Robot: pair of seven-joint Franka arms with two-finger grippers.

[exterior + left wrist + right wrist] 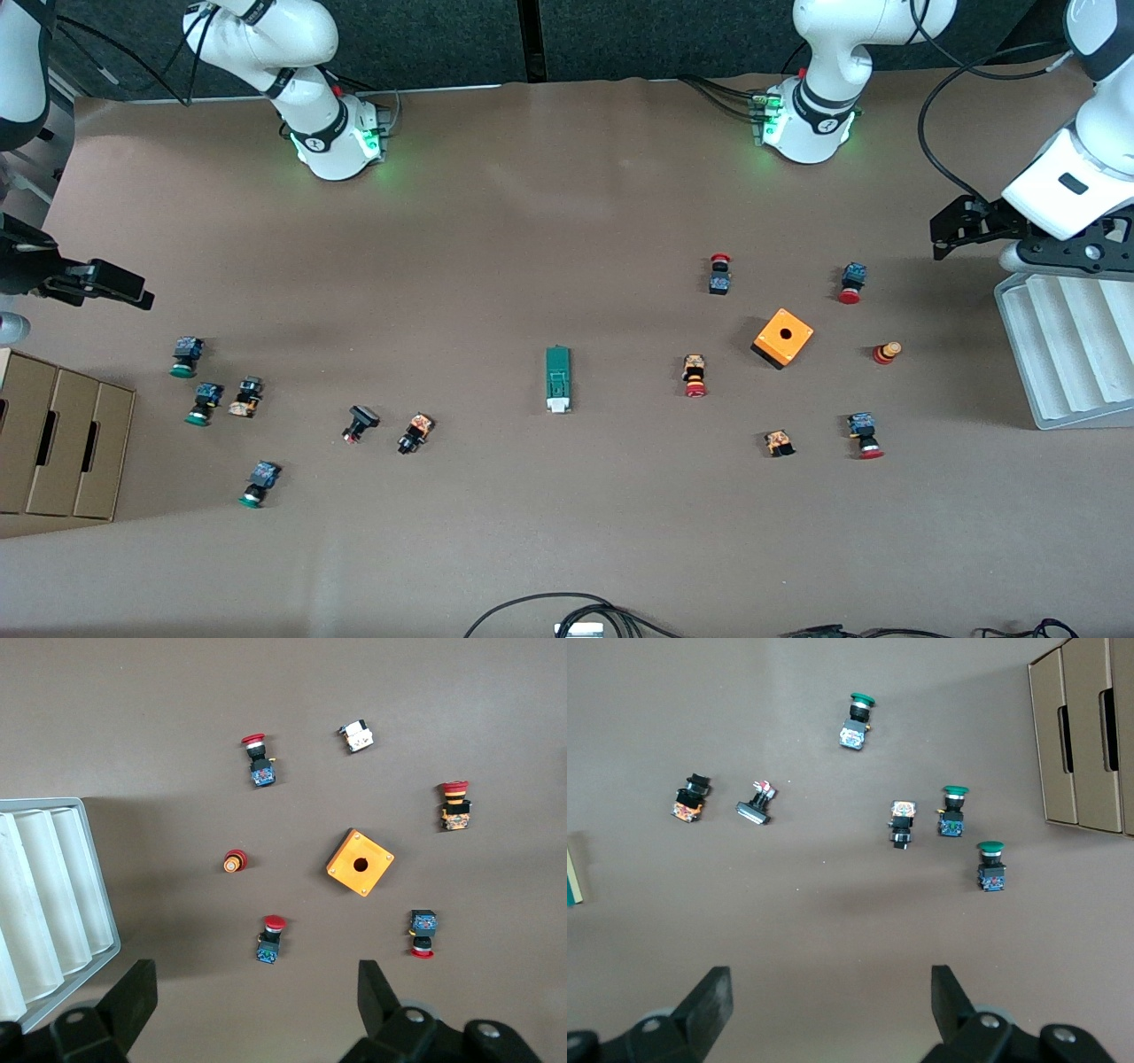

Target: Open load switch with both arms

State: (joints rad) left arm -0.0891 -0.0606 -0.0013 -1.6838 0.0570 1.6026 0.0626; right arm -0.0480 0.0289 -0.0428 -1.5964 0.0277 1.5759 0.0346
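The load switch (558, 379), a slim dark-green block with a white end, lies flat at the middle of the table, clear of both grippers. One edge of it (572, 875) shows at the border of the right wrist view. My left gripper (943, 239) hangs open and empty above the left arm's end of the table, with bare table between its fingers (255, 979). At the right arm's end, my right gripper (131, 292) is also up in the air, open (830, 983) and holding nothing.
An orange cube with a hole (783, 338) and red-capped push buttons (695, 376) lie toward the left arm's end, beside a grey ribbed tray (1063, 354). Green-capped and black push buttons (204, 403) lie toward the right arm's end, near cardboard boxes (62, 443). Cables (576, 611) cross the nearest table edge.
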